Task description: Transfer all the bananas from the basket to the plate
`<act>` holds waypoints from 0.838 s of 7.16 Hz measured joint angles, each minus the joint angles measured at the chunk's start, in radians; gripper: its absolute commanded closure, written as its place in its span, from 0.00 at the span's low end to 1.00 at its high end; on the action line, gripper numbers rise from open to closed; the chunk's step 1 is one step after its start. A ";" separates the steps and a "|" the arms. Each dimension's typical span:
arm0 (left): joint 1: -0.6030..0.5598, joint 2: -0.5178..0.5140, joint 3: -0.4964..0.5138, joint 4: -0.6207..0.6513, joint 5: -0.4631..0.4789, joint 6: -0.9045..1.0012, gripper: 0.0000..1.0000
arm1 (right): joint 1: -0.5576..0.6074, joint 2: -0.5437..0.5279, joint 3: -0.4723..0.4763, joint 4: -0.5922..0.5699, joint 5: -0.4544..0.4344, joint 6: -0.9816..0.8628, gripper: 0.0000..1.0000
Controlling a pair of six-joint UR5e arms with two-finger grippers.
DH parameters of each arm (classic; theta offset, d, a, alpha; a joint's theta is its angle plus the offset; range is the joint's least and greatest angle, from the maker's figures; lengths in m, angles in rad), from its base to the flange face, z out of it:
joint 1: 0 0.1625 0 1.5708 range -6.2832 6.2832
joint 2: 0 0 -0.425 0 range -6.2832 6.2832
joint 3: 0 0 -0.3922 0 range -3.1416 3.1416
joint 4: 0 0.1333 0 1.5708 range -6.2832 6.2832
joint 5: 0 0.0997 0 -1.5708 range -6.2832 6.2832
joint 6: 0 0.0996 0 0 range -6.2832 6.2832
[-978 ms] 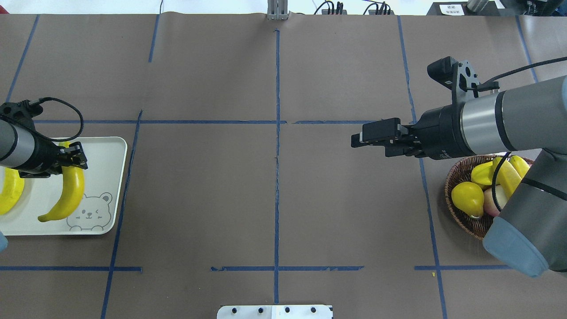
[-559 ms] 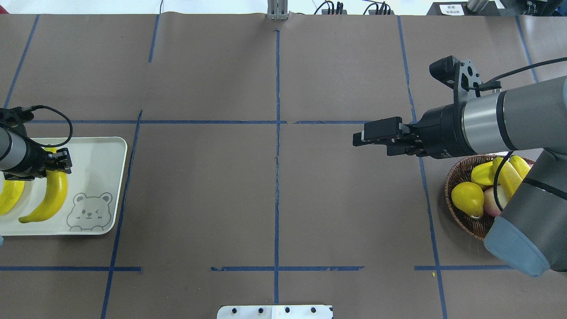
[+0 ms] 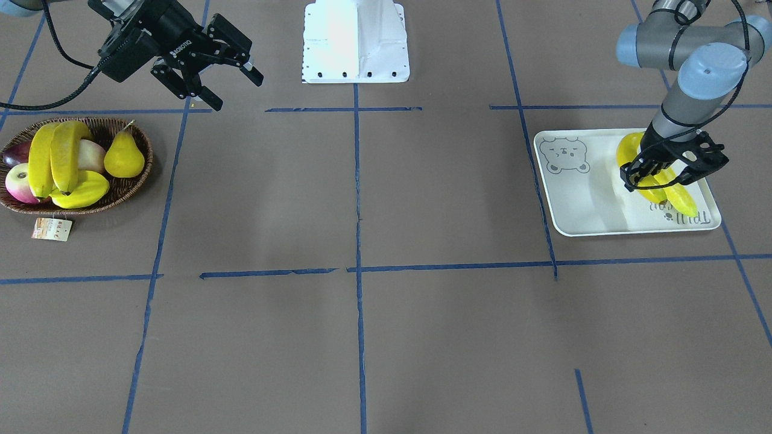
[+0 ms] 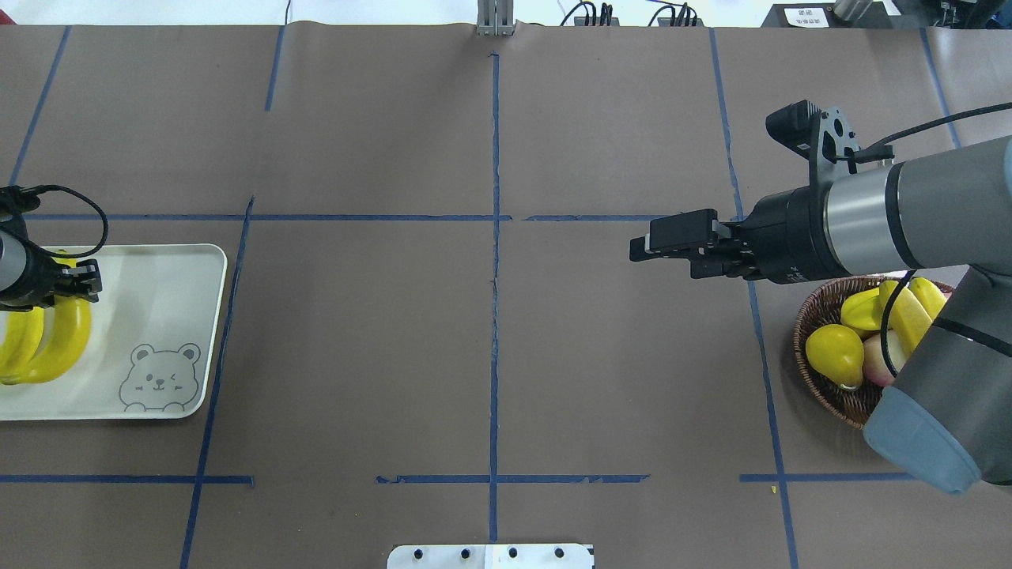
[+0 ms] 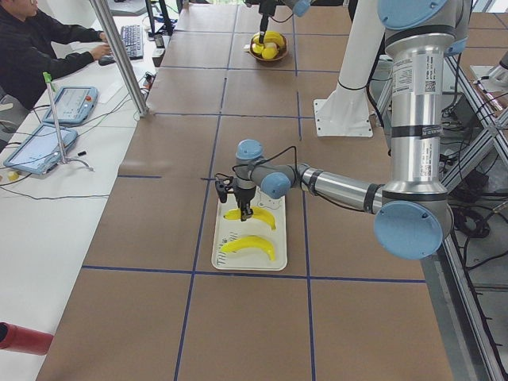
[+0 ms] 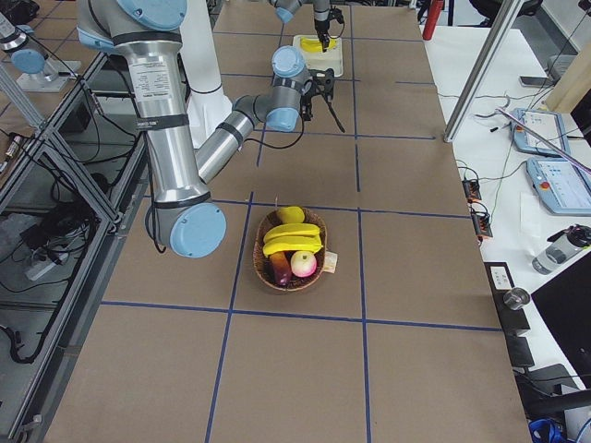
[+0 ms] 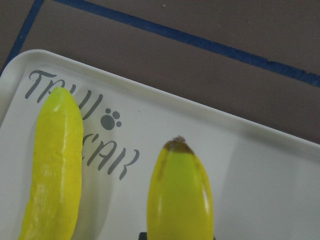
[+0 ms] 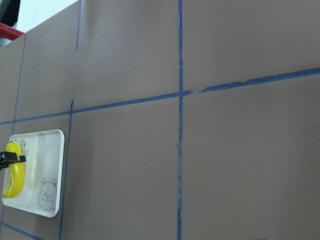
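Observation:
My left gripper (image 4: 77,281) is shut on one banana (image 4: 62,348) low over the off-white plate (image 4: 170,316), at the overhead view's left edge. That banana hangs close beside a second banana (image 4: 20,348) lying on the plate. In the left wrist view the held banana (image 7: 180,195) fills the bottom middle, with the other banana (image 7: 52,170) to its left. Two more bananas (image 3: 54,157) lie in the wicker basket (image 3: 129,190). My right gripper (image 3: 235,91) hovers open and empty over the table, beside the basket.
The basket also holds a yellow pear (image 3: 123,160), a ridged yellow starfruit (image 3: 81,190) and an apple (image 3: 21,181). A paper tag (image 3: 52,229) lies by it. The white robot base (image 3: 356,42) stands at mid table. A person sits at a side desk (image 5: 48,48).
My left gripper has carried its banana leftward across the plate, ending beside the banana lying there. The right arm has barely moved.

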 measured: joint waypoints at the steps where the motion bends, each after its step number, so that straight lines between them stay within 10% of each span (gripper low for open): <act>1: -0.001 0.000 0.006 0.000 0.005 0.003 0.01 | 0.000 0.001 0.000 0.000 0.000 0.000 0.00; 6: -0.019 -0.013 -0.008 0.001 0.000 0.086 0.00 | 0.010 -0.001 -0.002 -0.003 0.000 0.001 0.00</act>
